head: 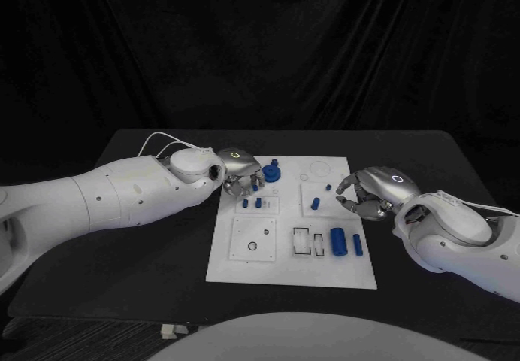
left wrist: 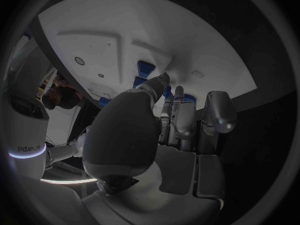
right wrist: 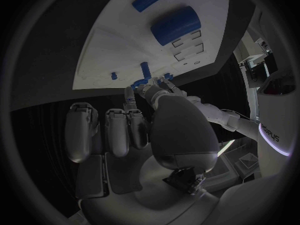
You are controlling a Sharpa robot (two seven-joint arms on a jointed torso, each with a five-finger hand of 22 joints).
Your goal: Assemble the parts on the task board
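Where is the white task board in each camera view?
Head view: task board mid-table, between left hand and right hand.
Left wrist view: task board beyond that hand.
Right wrist view: task board beyond that hand.
Shared landmark: small blue parts standing on it.

Dim scene, black surroundings; wrist views bend at edges

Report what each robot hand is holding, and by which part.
It cannot be told. The left robot hand has its fingers down among the blue parts on the task board; the right robot hand hovers curled at the board's edge.
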